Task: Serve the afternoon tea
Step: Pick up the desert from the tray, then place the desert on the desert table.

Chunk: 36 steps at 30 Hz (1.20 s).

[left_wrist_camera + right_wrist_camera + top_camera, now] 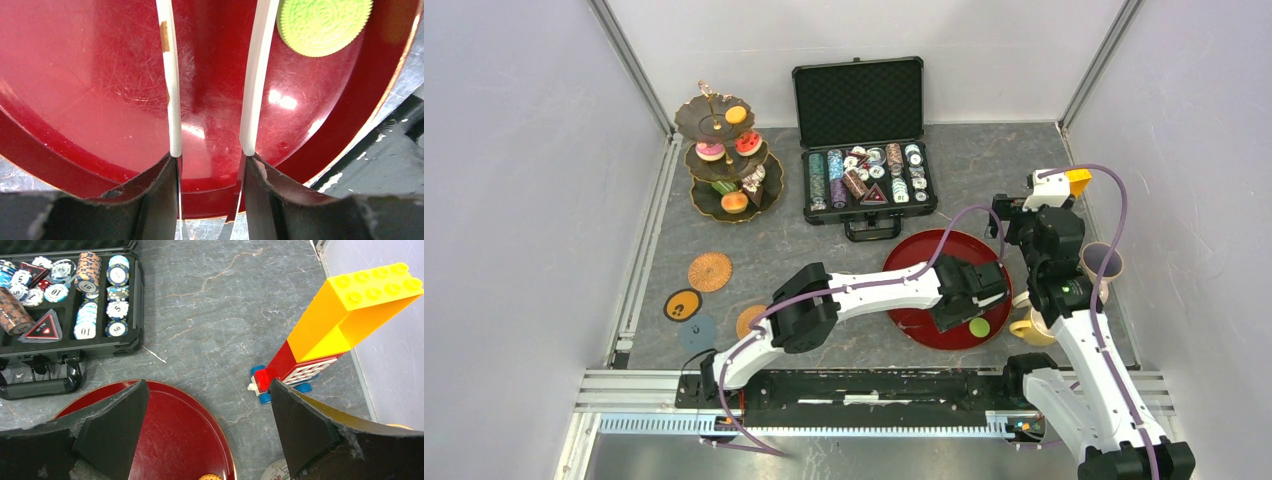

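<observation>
Green round (325, 22) lies flat on the red tray (75, 75), just ahead and right of the left claw (956, 315), its fingers slightly parted, holding white-armed tongs; right claw (207, 390) gapes wide, farther off.

A green toy round (979, 327) lies in the round red tray (909, 265), before the black poker-chip case (859, 100); the dark three-tier stand (704, 205) stands left.

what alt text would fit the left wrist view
The left tool hangs close over a glossy red plate, its two black fingers slightly apart with white-armed tongs between them. A green round cookie lies on the plate at upper right.
</observation>
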Each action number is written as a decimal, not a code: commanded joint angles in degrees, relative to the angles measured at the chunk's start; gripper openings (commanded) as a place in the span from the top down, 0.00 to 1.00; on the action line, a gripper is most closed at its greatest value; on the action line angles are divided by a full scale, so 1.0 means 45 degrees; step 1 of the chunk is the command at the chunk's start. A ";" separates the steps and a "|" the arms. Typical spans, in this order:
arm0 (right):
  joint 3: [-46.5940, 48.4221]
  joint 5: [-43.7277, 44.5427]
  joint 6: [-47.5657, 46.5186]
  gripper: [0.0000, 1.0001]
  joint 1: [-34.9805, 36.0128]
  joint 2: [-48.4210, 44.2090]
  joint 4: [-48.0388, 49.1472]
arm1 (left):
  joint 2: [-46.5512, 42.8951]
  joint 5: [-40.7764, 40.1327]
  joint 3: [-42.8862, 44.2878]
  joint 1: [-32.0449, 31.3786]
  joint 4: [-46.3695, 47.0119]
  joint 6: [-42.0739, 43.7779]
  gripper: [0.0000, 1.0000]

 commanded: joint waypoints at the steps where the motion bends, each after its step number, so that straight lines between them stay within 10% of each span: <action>1: -0.0128 -0.0827 0.0280 0.02 0.0154 -0.0012 0.0851 | -0.1686 -0.0656 -0.0899 -0.0031 0.1417 0.0192 0.65; 18: 0.2324 -0.0762 0.1347 0.02 0.0931 0.5100 0.3143 | -0.7270 -0.1996 -0.4671 0.0749 0.0073 -0.1578 0.67; 27: -0.1651 -0.1658 -0.0353 0.02 0.1637 0.4709 0.7027 | -1.1000 -0.3122 -0.6103 0.4239 -0.2085 -0.3021 0.67; 36: -0.1819 -0.2378 -0.0791 0.02 0.1642 0.4411 0.7384 | -1.1888 -0.4351 -0.3266 0.9698 -0.3955 -0.2244 0.65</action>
